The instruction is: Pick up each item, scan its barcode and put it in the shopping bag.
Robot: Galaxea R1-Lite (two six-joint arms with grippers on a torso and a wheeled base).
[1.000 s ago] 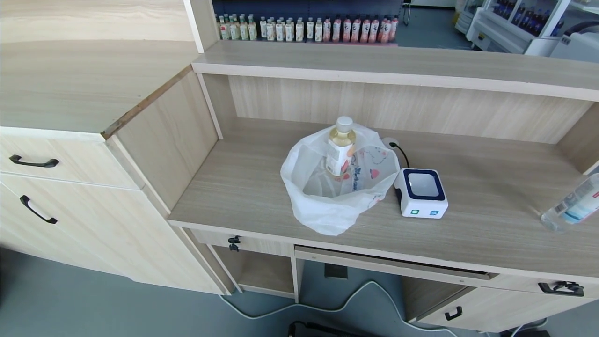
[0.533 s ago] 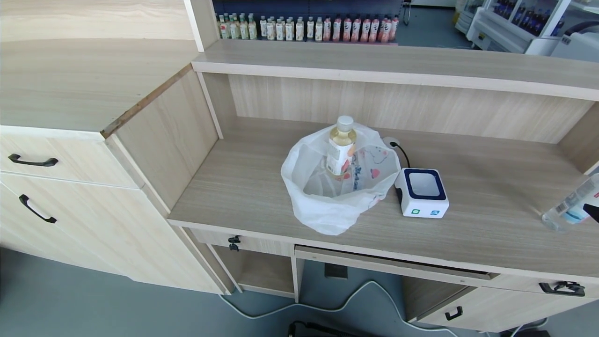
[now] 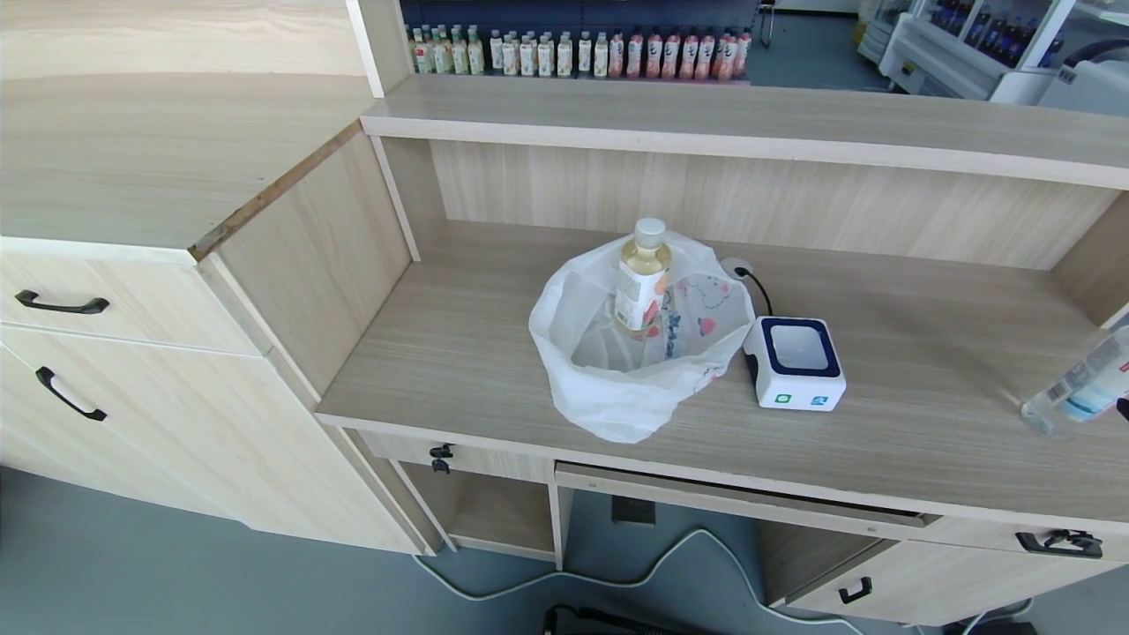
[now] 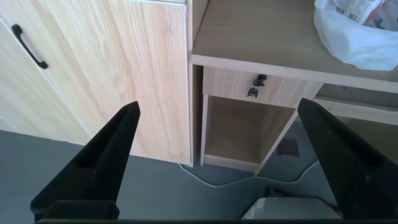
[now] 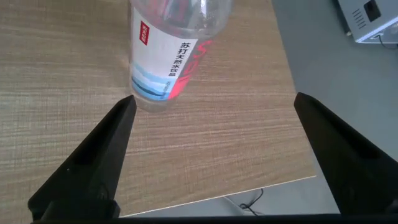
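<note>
1. Bottle (image 3: pixel 1080 388), clear with a pale label, sits at the far right of the desk (image 3: pixel 926 423) in the head view. It is well apart from the scanner (image 3: pixel 794 362) and the bag (image 3: pixel 617 388), which touch each other mid-desk. A tea bottle (image 3: pixel 642 278) already stands in the bag. The right arm is plainly the nearer one. Bare desk lies between bottle and scanner, so I judge that a carry to the left has free room. A side wall rises behind the bottle.

2. In the right wrist view the right hand (image 5: pixel 214 106) is spread to its full width and holds nothing. The bottle (image 5: pixel 171 50) is just ahead of the fingertips. Its foot rests on the desk close to one finger, off the hand's midline. Its body widens toward the camera, so I take it to stand upright with its long axis vertical, though I cannot be sure. The hand probably needs to shift sideways to centre on it before closing. The desk's end and front edges are both near, with floor beyond, so a careless nudge could push the bottle off.

3. In the left wrist view the left hand (image 4: pixel 219 109) is also wide open and empty. It is held out in front of the cupboard (image 4: pixel 124 74), above the level of the desk top. A corner of the bag shows up on the desk, some way from the fingers.
</note>
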